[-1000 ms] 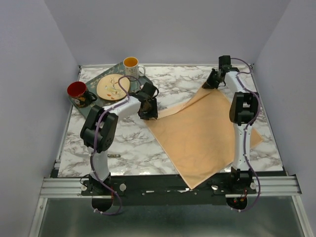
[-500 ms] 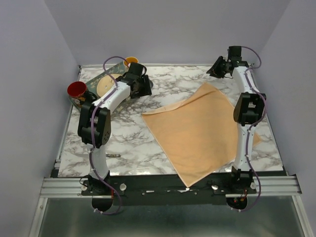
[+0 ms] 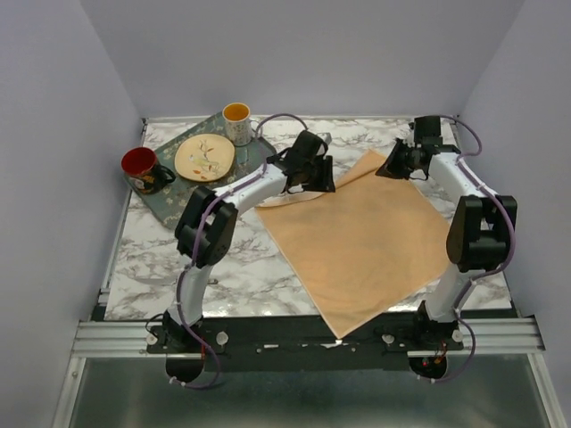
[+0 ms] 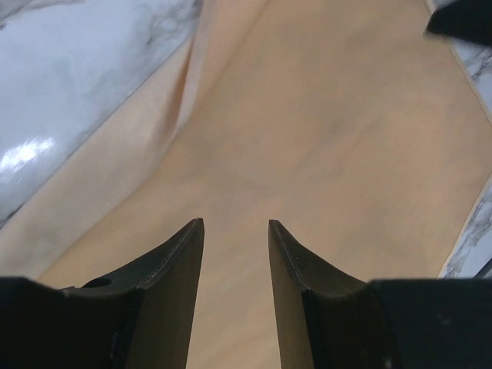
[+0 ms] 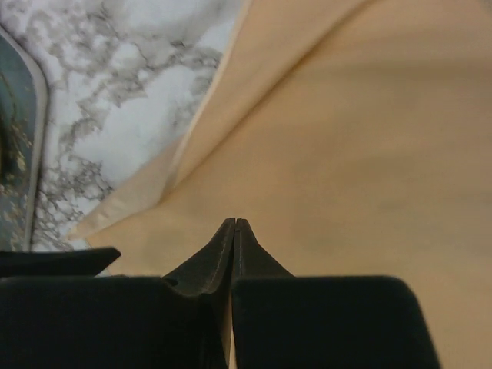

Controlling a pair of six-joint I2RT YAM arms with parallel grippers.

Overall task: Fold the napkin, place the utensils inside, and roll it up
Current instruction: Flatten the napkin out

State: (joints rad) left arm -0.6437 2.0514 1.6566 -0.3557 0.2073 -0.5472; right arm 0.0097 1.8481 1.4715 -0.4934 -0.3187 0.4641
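Sitting far left on the bench (image 3: 241,259), a tray (image 3: 171,193) carries a red mug (image 3: 140,165), plate (image 3: 204,157) and orange mug (image 3: 236,120). The left pincer (image 4: 236,223), jaws apart and empty, is over the napkin (image 3: 366,241), which lies spread on the bench's right half. The right pincer (image 5: 235,221), jaws together, is over its far corner.

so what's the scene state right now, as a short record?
napkin: flat on marble table, under-layer peeking out along far-left edge
left fingers: apart, over napkin's far-left part, nothing between them
right fingers: shut, over napkin's far corner, no cloth seen between
tray: far left, holds plate, red mug, orange-lined mug
utensils: not clearly visible
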